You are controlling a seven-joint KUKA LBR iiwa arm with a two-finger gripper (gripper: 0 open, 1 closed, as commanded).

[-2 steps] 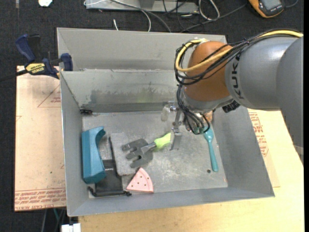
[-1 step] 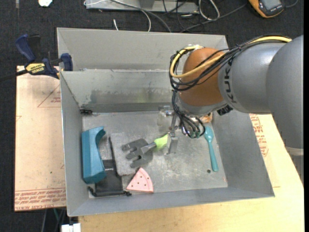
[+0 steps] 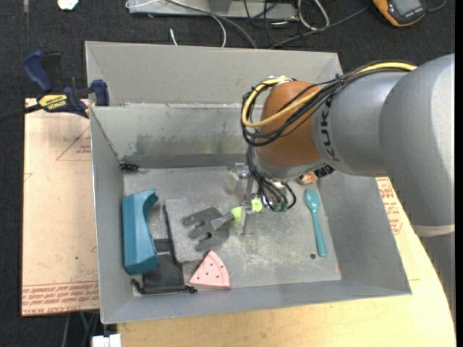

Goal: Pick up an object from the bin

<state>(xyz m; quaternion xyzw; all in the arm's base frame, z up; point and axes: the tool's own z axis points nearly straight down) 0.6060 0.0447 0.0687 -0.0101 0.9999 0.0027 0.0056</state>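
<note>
1. Honestly, the pick looks barely underway. The hand (image 3: pixel 246 210) is down low in the middle of the bin (image 3: pixel 217 139), under the arm's orange cover, right at the end of a grey forked piece (image 3: pixel 206 226) lying flat on the bin floor.
2. A small yellow-green bit (image 3: pixel 255 206) sits right at the hand too, touching it or just beside it. It could be a thing on its own or part of the grey piece, can't say.
3. Hand state: I can't tell whether it's open or closed, since the wrist and cables crowd that spot. So I'm not claiming it grips anything.
4. Nothing looks lifted. The grey forked piece seems to rest on the floor of the bin.
5. Everything else is apart from the hand: a teal spoon (image 3: pixel 316 219) to the right, a blue stapler-shaped thing (image 3: pixel 137 230) by the left wall with a black piece (image 3: pixel 166 273) against it, and a pink wedge (image 3: pixel 210 272) near the front.
6. My guess at what's left is basically the whole job: get a firm hold, then raise the thing clear of the bin.
</note>
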